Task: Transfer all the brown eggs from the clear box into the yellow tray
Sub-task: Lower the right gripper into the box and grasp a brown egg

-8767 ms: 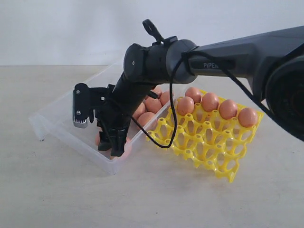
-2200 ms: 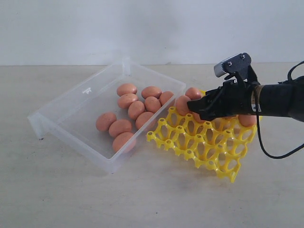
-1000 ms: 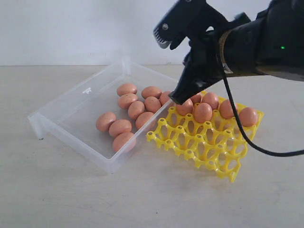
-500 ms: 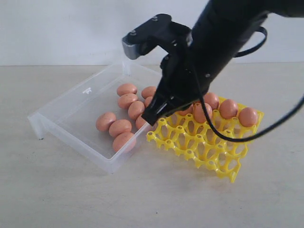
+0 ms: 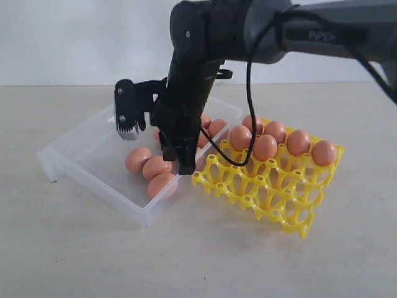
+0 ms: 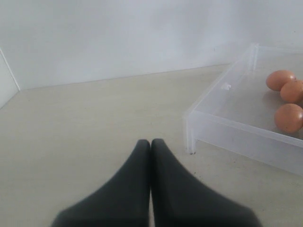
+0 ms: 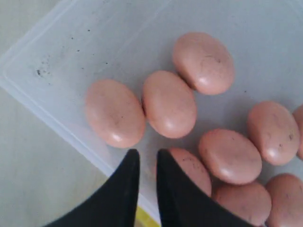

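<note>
Tally of brown eggs [image 5: 156,166]: six are counted in the yellow tray [image 5: 273,198], four along its far row and two in the next row, at the end nearest the clear box [image 5: 74,149]. The rest are left loose in the clear box, bunched toward its tray-side half. Three are seen plainly by the near wall in the exterior view; others are partly hidden behind the right arm [image 5: 198,56].

Box and tray are set side by side on a pale table [image 5: 93,261]. The tray's corner is placed just beside the box wall; whether they touch cannot be told.

The right gripper [image 7: 147,153] is pointed down above the middle of the box's tray-side wall. Its fingers are parted by a narrow gap and nothing is held between them. In the right wrist view the tips are seen over the strip next to the near wall. One egg [image 7: 115,112] is found just beside them and another [image 7: 189,170] is partly covered by a finger; contact cannot be told.

A black cable [image 5: 248,118] is looped down from the arm in front of the tray's eggs.

The left gripper [image 6: 150,142] is raised over bare table, apart from the box's outer end. Its fingers are pressed together, with nothing gripped.
</note>
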Tool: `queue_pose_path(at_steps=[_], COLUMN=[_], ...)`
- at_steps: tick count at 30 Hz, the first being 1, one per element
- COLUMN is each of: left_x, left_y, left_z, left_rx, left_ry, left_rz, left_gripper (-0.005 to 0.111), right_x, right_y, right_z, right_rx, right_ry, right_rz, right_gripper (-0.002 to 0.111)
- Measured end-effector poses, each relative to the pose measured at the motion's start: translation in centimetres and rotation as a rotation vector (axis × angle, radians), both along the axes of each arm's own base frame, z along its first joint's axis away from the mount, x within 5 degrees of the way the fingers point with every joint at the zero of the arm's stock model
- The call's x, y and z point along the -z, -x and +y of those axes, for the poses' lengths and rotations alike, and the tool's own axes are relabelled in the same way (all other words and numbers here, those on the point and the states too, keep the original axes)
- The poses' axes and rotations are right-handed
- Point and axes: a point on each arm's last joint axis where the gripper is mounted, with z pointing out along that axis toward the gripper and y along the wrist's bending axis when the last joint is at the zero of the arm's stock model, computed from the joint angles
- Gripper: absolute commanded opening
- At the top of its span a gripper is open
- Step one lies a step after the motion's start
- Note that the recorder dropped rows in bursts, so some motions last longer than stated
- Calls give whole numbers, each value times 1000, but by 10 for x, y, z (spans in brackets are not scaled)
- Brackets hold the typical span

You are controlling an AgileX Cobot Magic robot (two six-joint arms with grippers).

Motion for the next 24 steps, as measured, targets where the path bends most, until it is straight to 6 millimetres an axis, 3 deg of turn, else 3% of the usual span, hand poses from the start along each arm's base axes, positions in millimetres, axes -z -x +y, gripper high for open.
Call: queue_pose_path(at_steps=[2, 5, 9, 16, 24], left_x=[0, 0, 0, 0, 0], left_y=[0, 0, 0, 0, 0], left_z=[0, 0, 0, 0, 0], left_rx=[0, 0, 0, 0, 0], left_ry=[0, 0, 0, 0, 0], left_rz=[0, 0, 0, 0, 0], left_gripper=[-4, -4, -4, -4, -4], right_x=[23, 40, 35, 37, 66], right_y=[-9, -20, -25, -22, -24], right_z=[6, 17, 26, 29, 31], right_rx=[-47, -29, 29, 68, 103], right_ry=[0, -82, -200, -250, -221], right_rz=[-38, -110, -151, -88, -33], right_gripper=[52, 53, 53, 53, 53])
